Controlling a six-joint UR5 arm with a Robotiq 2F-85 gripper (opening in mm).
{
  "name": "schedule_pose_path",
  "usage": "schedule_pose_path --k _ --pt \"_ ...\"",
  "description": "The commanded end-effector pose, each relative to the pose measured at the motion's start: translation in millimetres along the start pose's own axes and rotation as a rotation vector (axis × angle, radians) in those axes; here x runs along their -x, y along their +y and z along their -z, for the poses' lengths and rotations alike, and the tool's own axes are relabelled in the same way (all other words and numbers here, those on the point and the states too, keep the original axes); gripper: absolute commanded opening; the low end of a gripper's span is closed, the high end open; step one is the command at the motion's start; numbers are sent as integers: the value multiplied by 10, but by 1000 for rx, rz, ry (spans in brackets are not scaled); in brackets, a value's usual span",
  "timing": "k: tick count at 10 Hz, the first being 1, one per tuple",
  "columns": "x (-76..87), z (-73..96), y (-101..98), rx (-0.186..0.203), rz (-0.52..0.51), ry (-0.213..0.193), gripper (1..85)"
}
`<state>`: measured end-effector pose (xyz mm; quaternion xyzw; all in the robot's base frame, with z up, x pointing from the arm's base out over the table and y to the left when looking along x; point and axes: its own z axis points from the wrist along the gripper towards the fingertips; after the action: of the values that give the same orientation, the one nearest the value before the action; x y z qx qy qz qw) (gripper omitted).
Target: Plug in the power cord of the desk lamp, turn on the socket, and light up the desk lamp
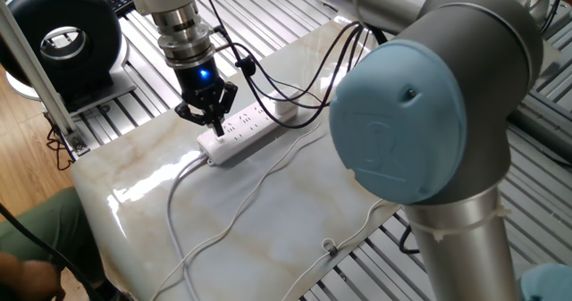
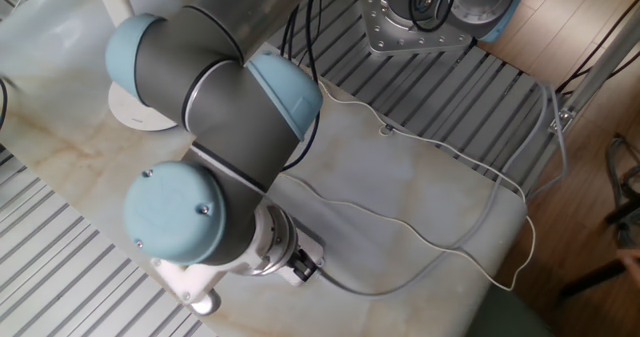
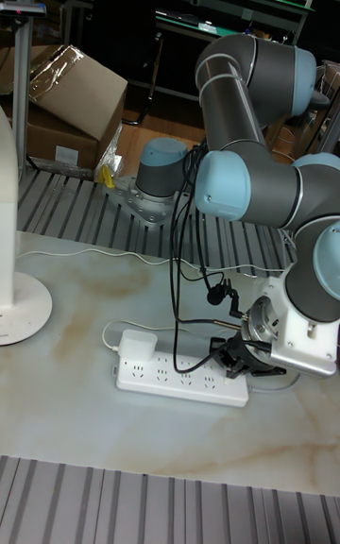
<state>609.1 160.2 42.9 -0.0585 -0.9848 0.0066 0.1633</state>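
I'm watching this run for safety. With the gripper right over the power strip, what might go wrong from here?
1. The gripper hangs just above the socket, near the end where its cable leaves. A slightly off descent could hit outlet holes rather than the button, or shove the strip sideways.
2. Black robot cables droop over the strip and the white plug seated in it; arm motion might snag it.
3. The thin power cord loops loosely across the table and could catch.
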Motion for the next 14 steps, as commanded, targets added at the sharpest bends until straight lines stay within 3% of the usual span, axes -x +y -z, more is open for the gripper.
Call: schedule_pose_path --k 1,14 --pt "16 -13 26 6 -1 11 10" --pt "-3 -97 2 -3 27 24 10"
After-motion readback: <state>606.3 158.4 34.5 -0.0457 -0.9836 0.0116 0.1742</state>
